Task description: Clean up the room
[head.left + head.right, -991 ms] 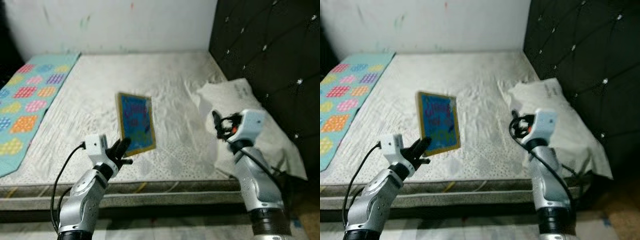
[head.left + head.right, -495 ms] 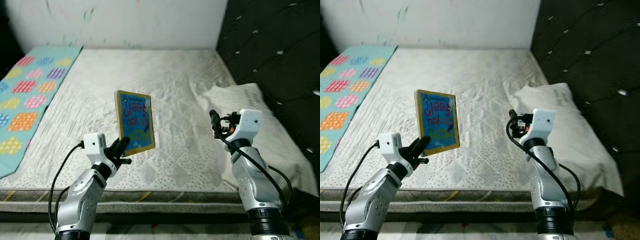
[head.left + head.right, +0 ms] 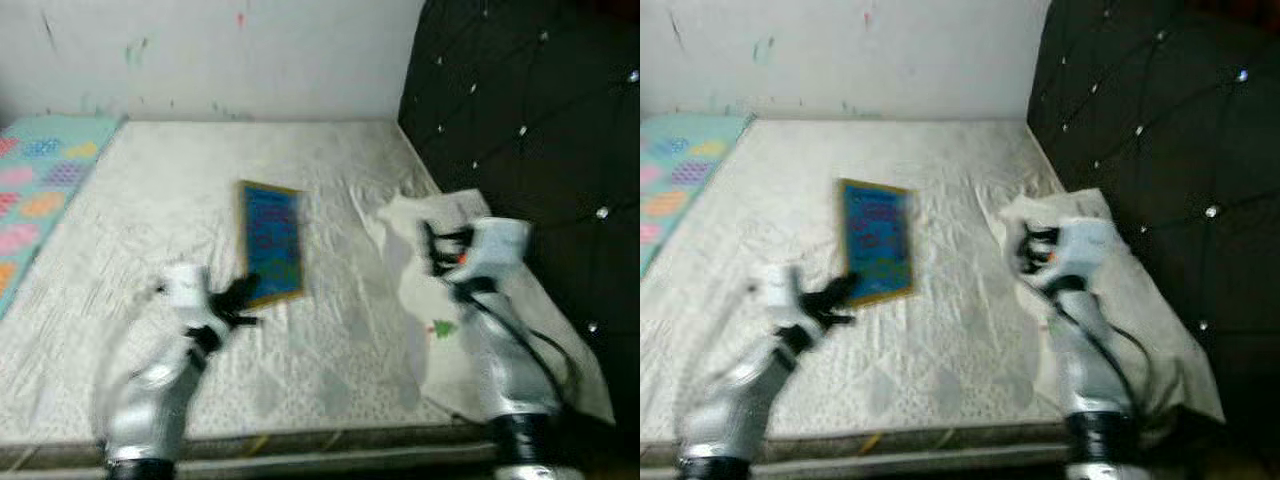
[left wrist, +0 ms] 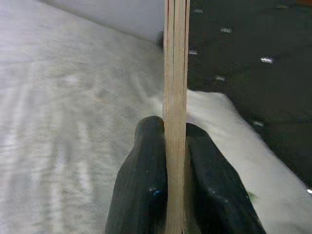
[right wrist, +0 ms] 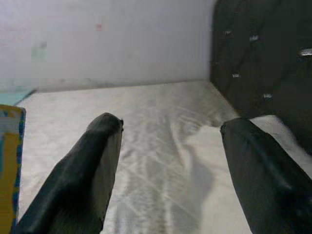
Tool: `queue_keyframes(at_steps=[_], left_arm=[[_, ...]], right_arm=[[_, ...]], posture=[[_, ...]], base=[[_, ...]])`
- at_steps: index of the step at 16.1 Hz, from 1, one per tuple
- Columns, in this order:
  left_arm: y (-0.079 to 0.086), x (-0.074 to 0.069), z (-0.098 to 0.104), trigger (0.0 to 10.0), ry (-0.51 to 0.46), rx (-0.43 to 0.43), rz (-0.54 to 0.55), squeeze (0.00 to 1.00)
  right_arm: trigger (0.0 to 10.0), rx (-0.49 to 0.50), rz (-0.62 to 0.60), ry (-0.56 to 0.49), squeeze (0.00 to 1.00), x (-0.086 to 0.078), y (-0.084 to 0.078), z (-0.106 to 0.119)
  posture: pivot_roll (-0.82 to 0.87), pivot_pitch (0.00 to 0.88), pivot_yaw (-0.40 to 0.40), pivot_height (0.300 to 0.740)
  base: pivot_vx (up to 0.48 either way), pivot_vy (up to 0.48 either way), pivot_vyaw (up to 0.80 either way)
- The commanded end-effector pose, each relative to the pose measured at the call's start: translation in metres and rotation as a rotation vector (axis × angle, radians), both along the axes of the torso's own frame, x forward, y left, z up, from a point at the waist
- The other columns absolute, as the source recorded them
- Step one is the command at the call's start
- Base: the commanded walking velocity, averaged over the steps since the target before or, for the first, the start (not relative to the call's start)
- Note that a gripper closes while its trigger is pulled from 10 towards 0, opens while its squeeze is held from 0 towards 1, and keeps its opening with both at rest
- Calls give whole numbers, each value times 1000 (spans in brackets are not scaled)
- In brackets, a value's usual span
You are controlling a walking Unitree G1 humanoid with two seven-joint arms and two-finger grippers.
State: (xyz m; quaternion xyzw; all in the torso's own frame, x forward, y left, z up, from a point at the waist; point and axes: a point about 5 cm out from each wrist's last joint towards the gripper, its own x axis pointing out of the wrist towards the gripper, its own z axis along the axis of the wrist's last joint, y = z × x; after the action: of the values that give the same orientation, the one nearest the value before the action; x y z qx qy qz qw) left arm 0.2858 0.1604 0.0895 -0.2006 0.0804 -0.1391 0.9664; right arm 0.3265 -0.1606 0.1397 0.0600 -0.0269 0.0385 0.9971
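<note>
Left tool moving, book clamped upright

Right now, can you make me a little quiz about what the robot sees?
1. True or false: the left gripper is shut on the book.
2. What is the right gripper doing? A) holding the pillow B) open, holding nothing C) gripping the blanket
3. Fill in: the pillow lies on the bed beside the black ____.

Key:
1. True; its fingers pinch the book's edge.
2. B
3. headboard
</note>
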Motion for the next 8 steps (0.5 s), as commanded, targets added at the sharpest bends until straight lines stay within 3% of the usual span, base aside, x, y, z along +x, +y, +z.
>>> queue_keyframes(at_steps=[1,7,8], left_arm=[[-3,4,8,10000,-39,5,-3,0],[-4,3,8,10000,-35,11,4,0],[-3,3,7,10000,-33,10,6,0]], right_arm=[[10000,-12,-24,-5,0,-1,-9,1],[10000,-54,-9,-18,0,-1,-7,2],[10000,-55,-12,-17,0,-1,-7,2]], posture=[[-118,0,9,740],[-118,0,5,740],[-118,0,5,740]], base=[[0,0,0],[0,0,0],[0,0,481]])
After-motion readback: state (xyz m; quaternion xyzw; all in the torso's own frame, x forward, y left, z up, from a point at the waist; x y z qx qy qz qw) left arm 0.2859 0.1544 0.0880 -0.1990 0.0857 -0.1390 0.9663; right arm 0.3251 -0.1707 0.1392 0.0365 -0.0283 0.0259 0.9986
